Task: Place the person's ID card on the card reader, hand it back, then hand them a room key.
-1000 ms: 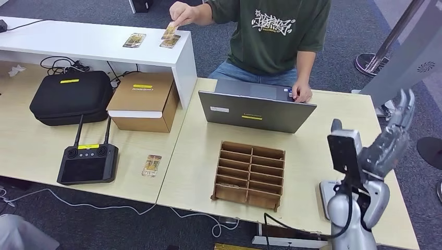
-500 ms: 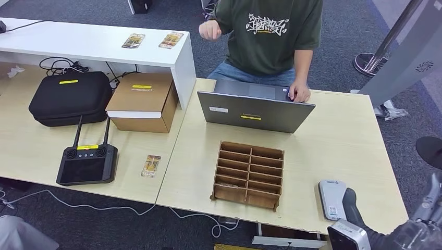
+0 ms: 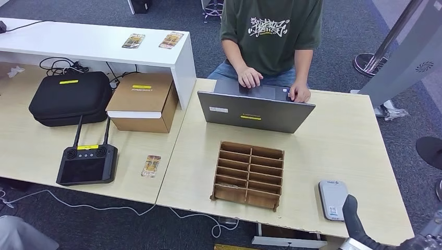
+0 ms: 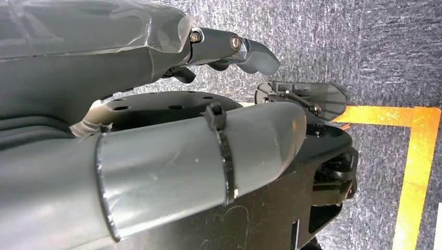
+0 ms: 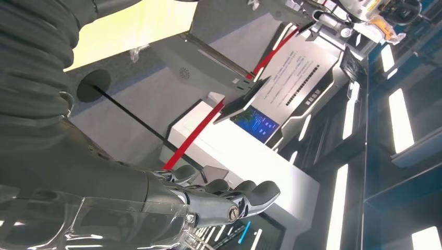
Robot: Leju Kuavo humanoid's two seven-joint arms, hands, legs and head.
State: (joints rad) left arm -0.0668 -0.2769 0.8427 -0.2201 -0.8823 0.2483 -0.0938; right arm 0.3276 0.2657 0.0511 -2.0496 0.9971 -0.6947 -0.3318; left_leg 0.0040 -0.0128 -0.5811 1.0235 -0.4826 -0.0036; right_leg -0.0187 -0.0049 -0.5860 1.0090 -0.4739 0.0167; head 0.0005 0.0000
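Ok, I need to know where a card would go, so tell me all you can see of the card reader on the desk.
The card reader is a small, flat, light grey slab with rounded corners, plastic by its look. It lies flat on the light wooden table, near the front edge at the robot's right, right of the wooden divider tray. Small marks sit at its far end and a sticker near its front. No card lies on it. The right hand appears just beside its near corner in the picture; contact is unclear.
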